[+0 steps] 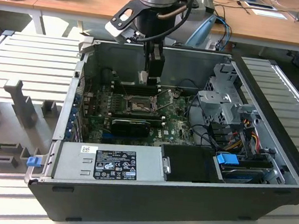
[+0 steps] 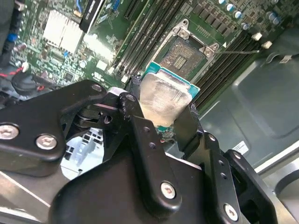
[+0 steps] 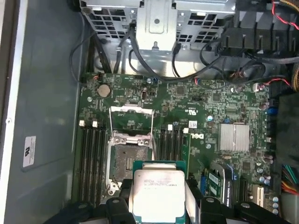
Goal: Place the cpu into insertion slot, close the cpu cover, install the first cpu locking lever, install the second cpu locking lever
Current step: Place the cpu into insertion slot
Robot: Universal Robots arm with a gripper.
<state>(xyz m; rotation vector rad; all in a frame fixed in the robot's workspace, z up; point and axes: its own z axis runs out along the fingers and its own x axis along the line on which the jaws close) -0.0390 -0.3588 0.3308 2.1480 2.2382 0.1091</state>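
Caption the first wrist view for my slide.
Jaws hold the cpu above the board, near the empty insertion slot.

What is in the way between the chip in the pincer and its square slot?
Nothing visible is. The pincer holds the cpu over the board. The insertion slot lies bare, with the cpu cover standing open off it.

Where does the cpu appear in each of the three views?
Exterior view: the cpu hangs above the insertion slot.
Second wrist view: the cpu sits in the tool, the insertion slot beyond it.
First wrist view: the cpu hides one corner of the insertion slot.
Shared landmark: the insertion slot.
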